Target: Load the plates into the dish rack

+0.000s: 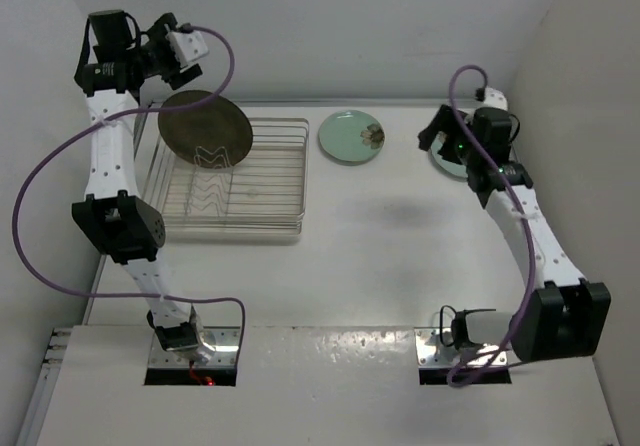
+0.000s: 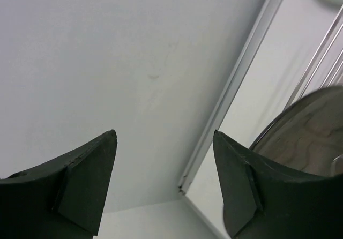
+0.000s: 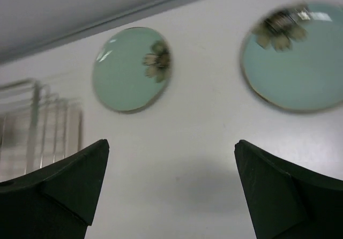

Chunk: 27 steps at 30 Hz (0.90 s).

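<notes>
Upper left, the brown plate (image 1: 205,128) stands in the dish rack (image 1: 270,206). Two mint plates (image 1: 352,137) lie unloaded on the table (image 1: 380,266). The left pincer (image 2: 163,142) and right pincer (image 3: 171,145) gape wide, empty.

The dish rack (image 1: 236,228), a rectangular silver wire frame with wavy dividers, stood on the far left of the white table (image 1: 380,256). One dark brown plate (image 1: 205,128), glossy and the largest of the three, stood on edge in the rack's far left part, tilted. The rest of the rack held nothing. A mint-green plate (image 1: 352,137) with a dark flower mark lay flat just right of the rack's far corner. A second mint-green plate (image 3: 295,57), same pattern, lay flat farther right, partly hidden in the overhead view.
</notes>
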Motion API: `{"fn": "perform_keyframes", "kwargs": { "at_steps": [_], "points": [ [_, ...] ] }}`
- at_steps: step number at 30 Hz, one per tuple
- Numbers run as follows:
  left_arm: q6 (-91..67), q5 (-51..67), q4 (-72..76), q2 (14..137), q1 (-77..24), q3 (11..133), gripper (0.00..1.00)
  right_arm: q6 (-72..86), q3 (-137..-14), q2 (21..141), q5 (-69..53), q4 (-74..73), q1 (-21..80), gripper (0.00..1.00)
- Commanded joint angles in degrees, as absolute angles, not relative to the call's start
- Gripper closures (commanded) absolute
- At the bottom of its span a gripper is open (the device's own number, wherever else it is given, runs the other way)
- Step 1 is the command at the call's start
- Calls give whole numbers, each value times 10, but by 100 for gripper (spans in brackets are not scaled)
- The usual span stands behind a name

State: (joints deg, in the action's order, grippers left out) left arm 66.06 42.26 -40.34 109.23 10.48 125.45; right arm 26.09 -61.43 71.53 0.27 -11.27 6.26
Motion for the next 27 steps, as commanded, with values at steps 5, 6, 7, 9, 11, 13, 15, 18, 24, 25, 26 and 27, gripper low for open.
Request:
{"fn": "perform_keyframes", "kwargs": {
  "at_steps": [5,6,7,9,11,13,15,18,24,25,26,27],
  "points": [
    [297,416,-367,1018,110,1260,23,605,-484,780,86,-15,-122,7],
    [292,401,-367,1013,110,1240,23,646,-463,789,89,13,-130,9],
    [292,390,-373,1007,110,1231,23,654,-458,833,90,62,-142,11],
    [285,362,-392,1000,110,1218,23,646,-484,906,82,75,-155,16],
    [298,350,-416,989,110,1213,23,630,-548,943,73,56,-165,17],
    [315,342,-434,981,110,1207,23,630,-596,1001,86,23,-170,17],
    [327,336,-443,974,110,1207,23,643,-604,1037,90,38,-180,17],
    [333,330,-458,969,110,1213,23,691,-617,1094,57,79,-199,20],
    [333,324,-463,969,98,1231,22,765,-663,1200,4,70,-207,31],
    [333,324,-463,969,98,1237,22,772,-663,1206,4,68,-207,33],
    [333,317,-463,969,91,1237,22,780,-661,1210,5,69,-207,36],
    [333,308,-463,969,82,1243,21,800,-658,1215,3,78,-207,40]
  ]
}}
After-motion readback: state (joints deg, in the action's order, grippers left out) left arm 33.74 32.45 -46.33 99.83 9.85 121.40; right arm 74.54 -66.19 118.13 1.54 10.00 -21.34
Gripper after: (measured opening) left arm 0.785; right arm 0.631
